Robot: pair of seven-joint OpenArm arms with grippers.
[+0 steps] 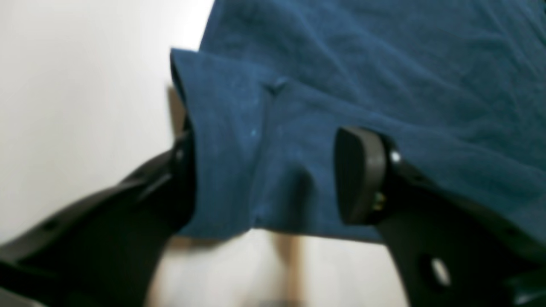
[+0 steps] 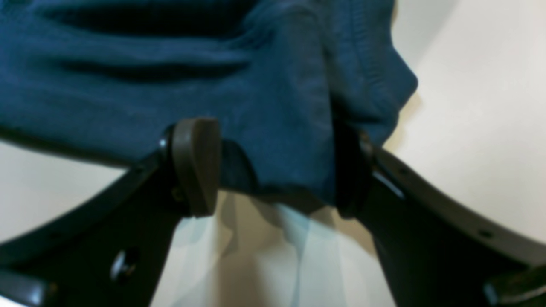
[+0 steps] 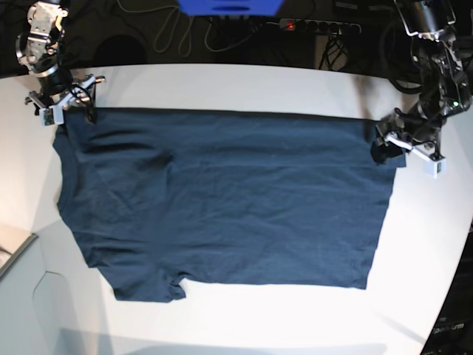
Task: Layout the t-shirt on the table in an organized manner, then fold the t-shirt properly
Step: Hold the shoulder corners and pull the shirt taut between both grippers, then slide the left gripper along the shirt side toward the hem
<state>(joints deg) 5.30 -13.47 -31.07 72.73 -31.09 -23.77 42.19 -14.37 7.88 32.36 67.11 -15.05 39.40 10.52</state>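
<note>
The dark navy t-shirt [image 3: 222,200] lies spread flat on the white table [image 3: 222,81], its body running left to right. My left gripper [image 3: 380,148] is at the shirt's far right corner. In the left wrist view this gripper [image 1: 271,179] is open, with its fingers [image 1: 358,175] wide apart on either side of a fold of shirt [image 1: 384,64]. My right gripper [image 3: 63,111] is at the shirt's far left corner. In the right wrist view it [image 2: 273,170] is also open, and shirt fabric [image 2: 128,85] hangs between its fingers [image 2: 196,166].
A pale grey box corner [image 3: 22,296] sits at the front left. Cables and a power strip [image 3: 318,26] lie behind the table's curved far edge. A blue object [image 3: 229,6] is at the top middle. Bare table [image 3: 429,244] shows to the right of the shirt.
</note>
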